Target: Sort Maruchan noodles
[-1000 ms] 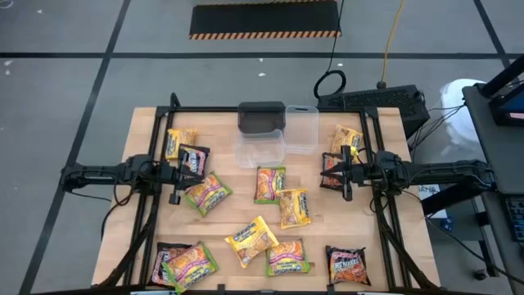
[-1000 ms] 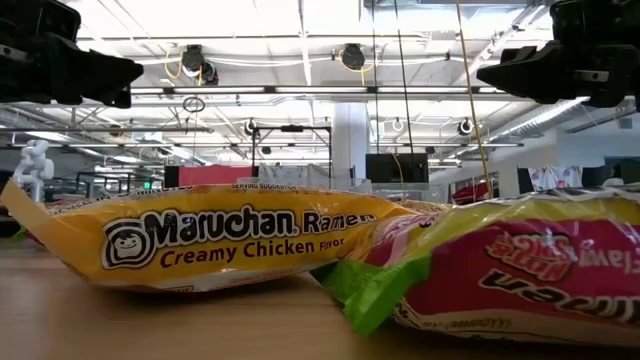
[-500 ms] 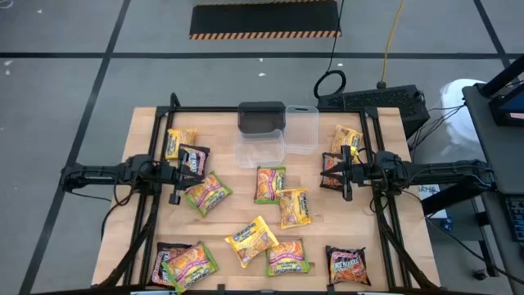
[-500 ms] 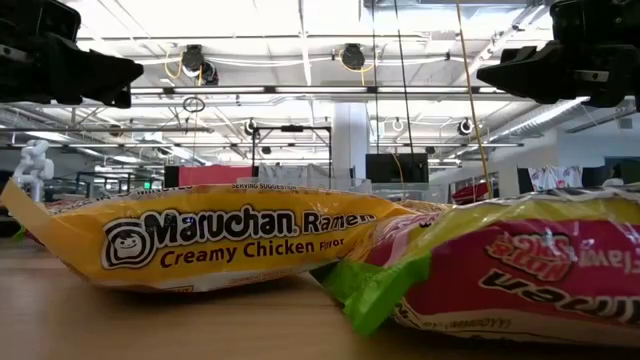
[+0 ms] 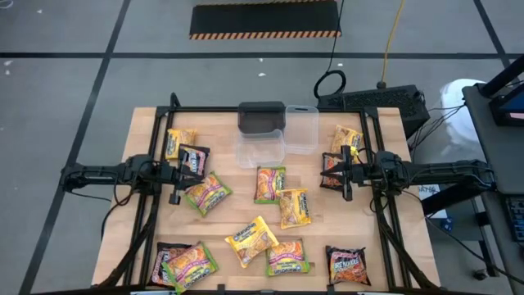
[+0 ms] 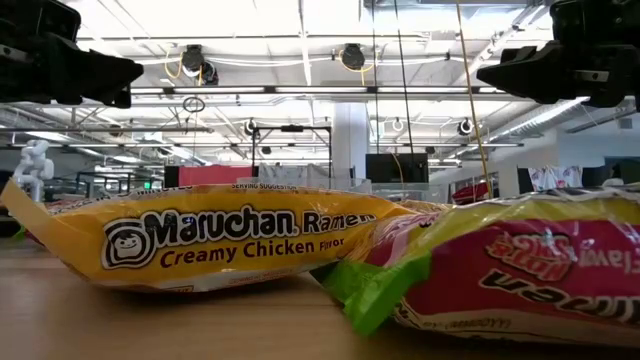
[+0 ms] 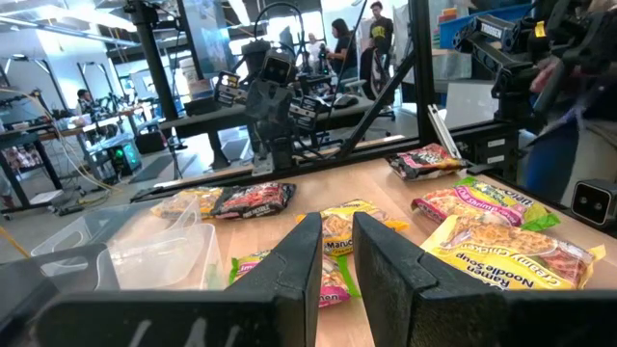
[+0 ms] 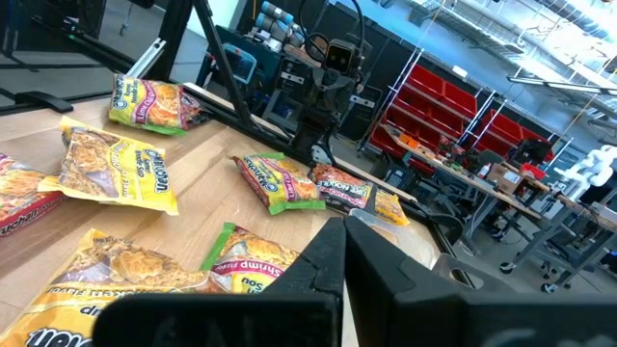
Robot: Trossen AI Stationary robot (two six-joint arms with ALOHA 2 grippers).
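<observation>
Across the bare wooden table (image 5: 221,217), about a dozen crinkly yellow, green-edged and dark Maruchan noodles packets (image 5: 252,239) lie scattered, none sorted into the clear plastic tubs (image 5: 260,151). Left gripper (image 5: 182,174) hovers empty, fingers slightly parted; right gripper (image 5: 340,174) hovers clenched on nothing.

No change was seen between the earlier pictures and now. No shift was noted in the small flat crinkly plastic ramen packets (image 5: 256,238) on the pale wooden table (image 5: 147,221), and no movement was recorded in the dark left gripper (image 5: 175,173) or the dark right gripper (image 5: 345,172).
</observation>
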